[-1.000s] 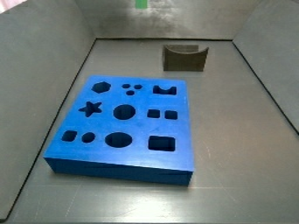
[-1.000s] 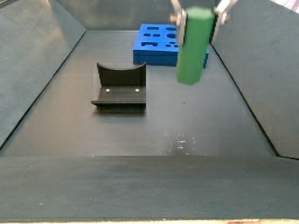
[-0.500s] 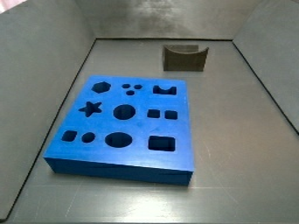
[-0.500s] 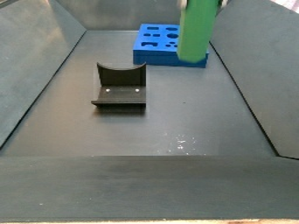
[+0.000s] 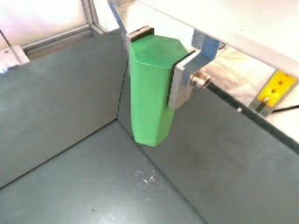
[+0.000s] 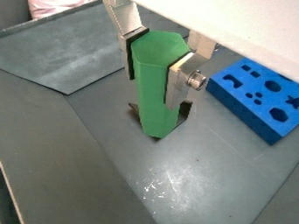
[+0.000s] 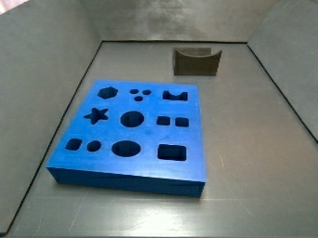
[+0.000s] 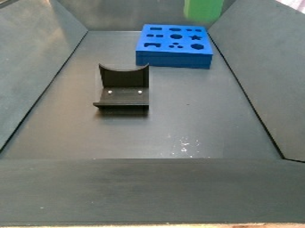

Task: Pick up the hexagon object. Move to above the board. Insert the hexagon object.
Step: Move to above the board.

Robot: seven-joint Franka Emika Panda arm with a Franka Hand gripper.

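My gripper [image 5: 158, 52] is shut on the hexagon object [image 5: 152, 96], a bright green prism that hangs upright between the silver fingers [image 5: 184, 74]. Both wrist views show this grip [image 6: 158, 61], with the peg [image 6: 158, 92] high above the dark floor. In a side view only the peg's lower end [image 8: 205, 9] shows at the top edge; the gripper is out of frame there. The blue board [image 7: 125, 177] lies flat on the floor with its dark cut-outs facing up, and it also shows in a side view [image 8: 176, 59] and a wrist view [image 6: 260, 118]. The gripper is not over the board.
The dark fixture [image 8: 121, 89] stands on the floor away from the board, also seen in a side view [image 7: 196, 61] and partly behind the peg in a wrist view [image 6: 184, 112]. Grey walls enclose the floor on all sides.
The gripper has lifted the green peg upward. A second ago most of the peg showed in the side view; now only its lower end shows at the top edge.
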